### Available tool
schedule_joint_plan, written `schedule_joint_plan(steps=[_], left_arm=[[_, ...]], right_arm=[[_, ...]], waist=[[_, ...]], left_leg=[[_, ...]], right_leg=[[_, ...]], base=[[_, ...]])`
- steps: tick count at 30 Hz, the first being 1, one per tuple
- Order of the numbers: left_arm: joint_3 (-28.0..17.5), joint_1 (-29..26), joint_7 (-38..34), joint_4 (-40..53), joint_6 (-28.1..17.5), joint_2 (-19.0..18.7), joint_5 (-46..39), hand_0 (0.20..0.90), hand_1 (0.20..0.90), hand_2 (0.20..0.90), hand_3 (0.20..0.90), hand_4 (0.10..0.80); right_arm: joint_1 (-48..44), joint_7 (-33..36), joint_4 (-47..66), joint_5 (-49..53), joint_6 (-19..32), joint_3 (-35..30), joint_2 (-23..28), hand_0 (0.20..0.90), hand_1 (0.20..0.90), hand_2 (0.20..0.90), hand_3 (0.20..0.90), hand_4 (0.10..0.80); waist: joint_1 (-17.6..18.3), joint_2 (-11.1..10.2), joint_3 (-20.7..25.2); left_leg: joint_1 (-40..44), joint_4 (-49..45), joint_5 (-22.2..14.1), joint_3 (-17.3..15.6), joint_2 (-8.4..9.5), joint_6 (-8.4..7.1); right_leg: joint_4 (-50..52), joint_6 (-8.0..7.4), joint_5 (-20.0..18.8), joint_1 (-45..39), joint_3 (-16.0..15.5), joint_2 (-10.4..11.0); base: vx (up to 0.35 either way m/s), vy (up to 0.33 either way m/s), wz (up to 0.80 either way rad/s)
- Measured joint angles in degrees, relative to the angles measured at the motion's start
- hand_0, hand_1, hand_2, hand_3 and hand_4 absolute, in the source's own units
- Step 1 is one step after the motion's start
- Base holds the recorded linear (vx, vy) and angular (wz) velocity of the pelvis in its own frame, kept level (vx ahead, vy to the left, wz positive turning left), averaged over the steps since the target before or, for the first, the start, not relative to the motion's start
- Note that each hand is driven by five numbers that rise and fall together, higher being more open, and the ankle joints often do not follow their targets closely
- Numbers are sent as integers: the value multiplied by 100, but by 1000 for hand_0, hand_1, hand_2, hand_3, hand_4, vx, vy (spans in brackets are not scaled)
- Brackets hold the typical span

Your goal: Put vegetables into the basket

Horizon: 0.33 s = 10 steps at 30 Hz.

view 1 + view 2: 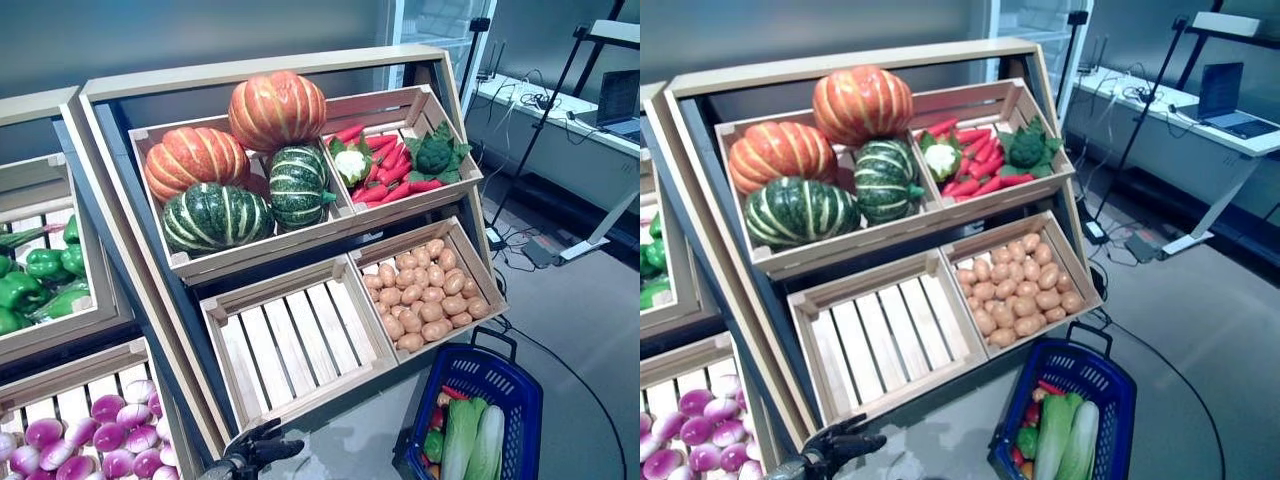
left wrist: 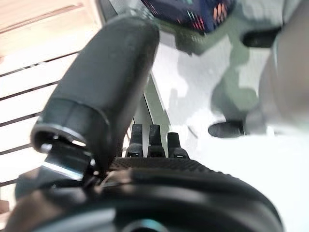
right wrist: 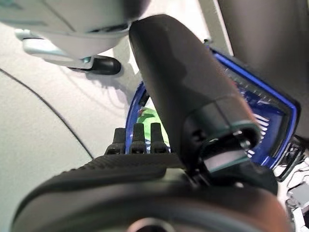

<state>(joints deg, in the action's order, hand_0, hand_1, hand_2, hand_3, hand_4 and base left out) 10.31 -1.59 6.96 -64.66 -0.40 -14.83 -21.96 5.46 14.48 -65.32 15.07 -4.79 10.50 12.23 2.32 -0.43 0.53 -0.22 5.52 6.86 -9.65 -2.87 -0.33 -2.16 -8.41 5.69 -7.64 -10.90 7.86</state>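
The left hand (image 1: 262,447) is seen low down, with its fingers loosely spread and nothing held in it. In its own wrist view, the right hand (image 3: 159,145) is held with straight fingers over the basket (image 1: 520,385), and nothing is held there either. The blue basket is set on the floor to the right of the left hand, with vegetables (image 1: 470,440) already laid in it. Just beyond the left hand an empty crate (image 1: 295,345) is found. Farther off, potatoes (image 1: 425,295) and pumpkins (image 1: 235,165) are kept.
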Motion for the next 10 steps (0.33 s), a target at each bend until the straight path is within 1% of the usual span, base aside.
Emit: schedule_joint_plan(steps=[6, 10], left_arm=[[56, -47, -116, -134, 8, 39, 571, 900, 900, 900, 900, 800], [89, -51, -175, -135, 17, 52, 730, 900, 900, 900, 900, 800]], right_arm=[[-77, -202, 31, 0, 10, 169, 5, 900, 900, 900, 900, 800], [-85, -226, 28, -3, 16, 235, 5, 900, 900, 900, 900, 800]], waist=[[-9, 24, 129], [-7, 47, 148]], left_leg=[[0, 0, 8, 3, 7, -13], [-5, -1, 17, 5, 8, -13]], right_leg=[[-32, -10, -7, -15, -6, 1], [-57, -13, -10, -20, -9, 0]], base=[[6, 2, 0], [0, 0, 0]])
